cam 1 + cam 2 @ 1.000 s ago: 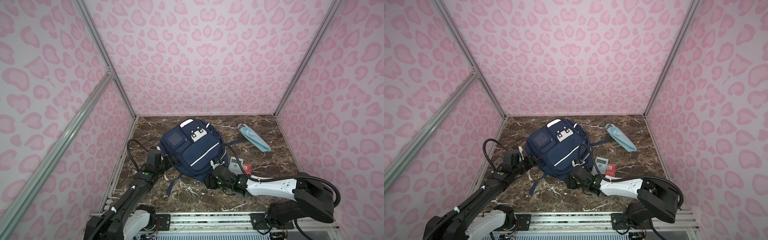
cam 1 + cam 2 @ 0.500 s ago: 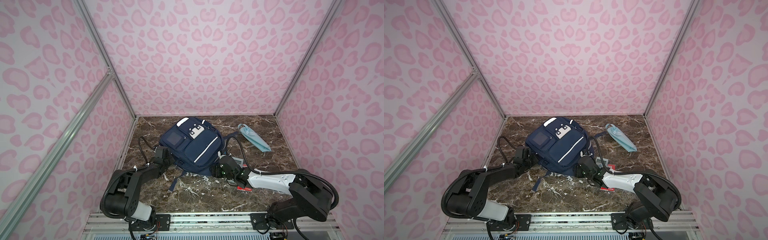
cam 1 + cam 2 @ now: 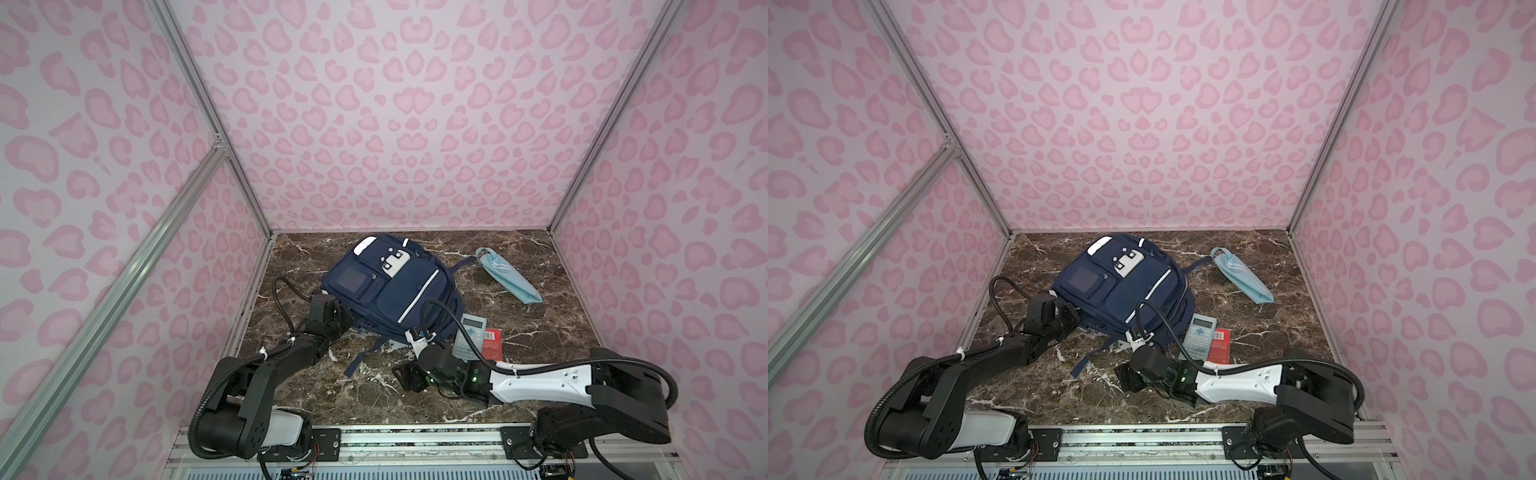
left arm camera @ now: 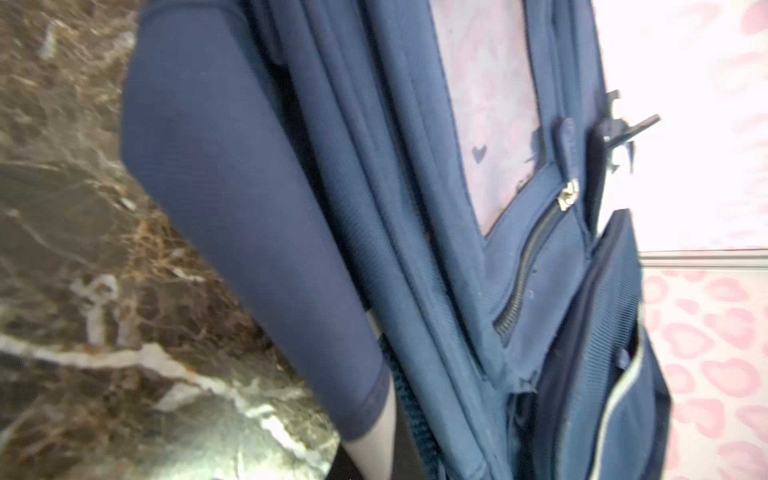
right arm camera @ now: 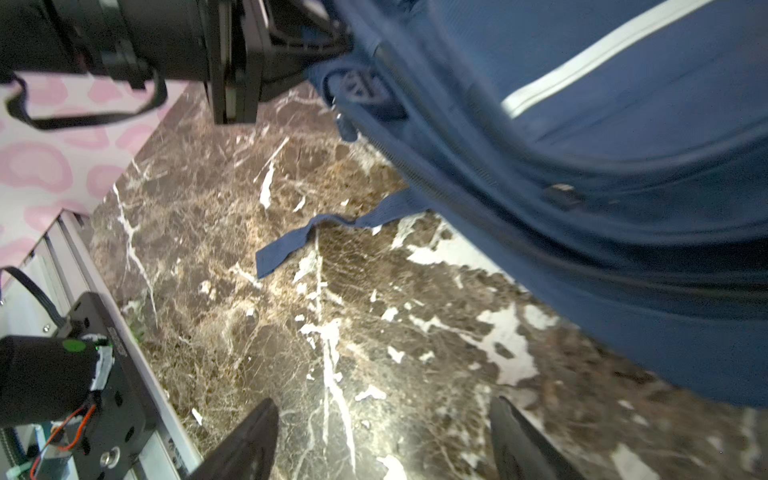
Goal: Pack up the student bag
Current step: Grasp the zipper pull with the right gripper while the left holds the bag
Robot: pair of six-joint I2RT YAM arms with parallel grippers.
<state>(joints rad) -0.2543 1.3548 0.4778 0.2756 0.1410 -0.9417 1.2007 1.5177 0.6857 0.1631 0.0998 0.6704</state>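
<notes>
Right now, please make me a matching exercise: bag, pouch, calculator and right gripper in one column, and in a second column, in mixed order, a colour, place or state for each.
Things
1. bag
2. pouch
3. calculator
4. right gripper

Descriptions
A. open, over bare table
B. navy with white stripes
C. light blue, at the back right
D. grey, beside a red packet

Pairs: 1-B, 2-C, 3-D, 4-A
</notes>
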